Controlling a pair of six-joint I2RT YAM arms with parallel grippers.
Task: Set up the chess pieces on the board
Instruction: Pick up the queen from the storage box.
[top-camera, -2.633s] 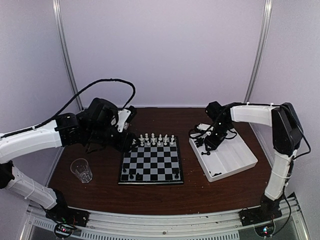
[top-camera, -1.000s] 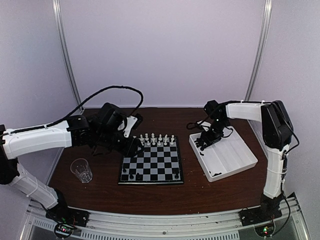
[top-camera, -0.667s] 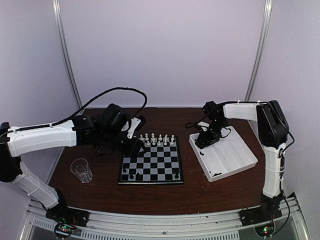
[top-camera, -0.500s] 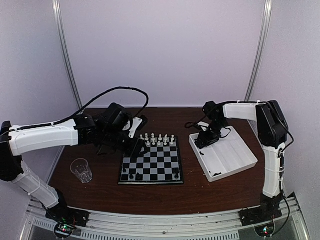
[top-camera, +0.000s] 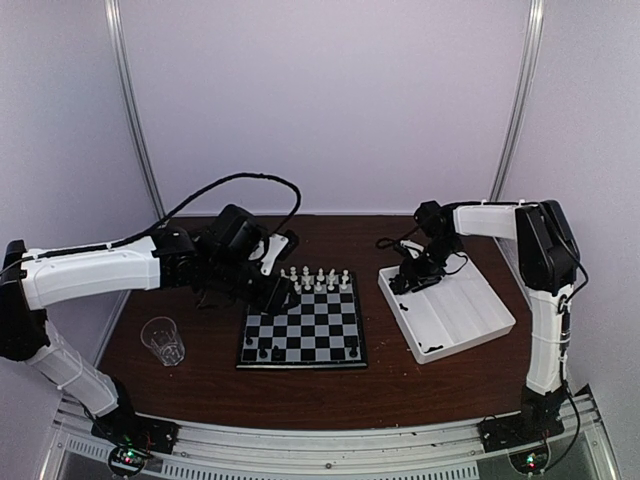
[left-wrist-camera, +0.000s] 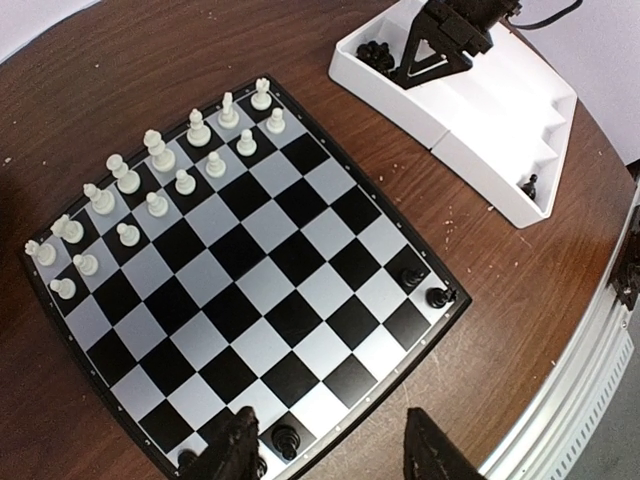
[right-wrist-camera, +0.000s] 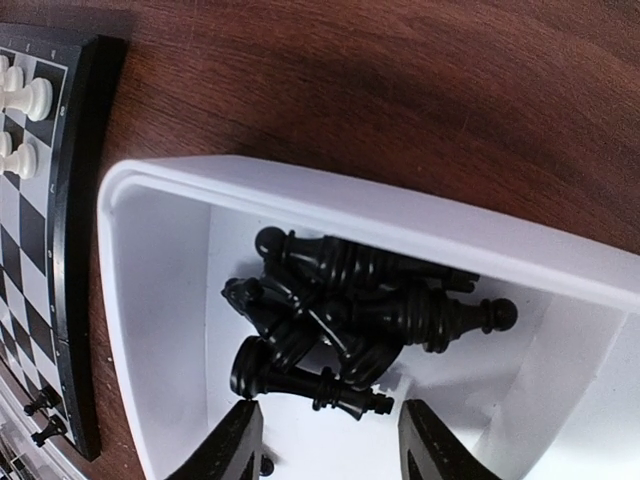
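While right pincer (right-wrist-camera: 330, 440) gapes above | black chess pieces (right-wrist-camera: 350, 310) heaped | tray (right-wrist-camera: 350, 218) corner

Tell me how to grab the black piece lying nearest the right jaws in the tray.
Take the black piece by its slim middle, coming straight down, jaws across its length. It lies flat on the tray floor at the edge of the heap, seemingly least tangled.
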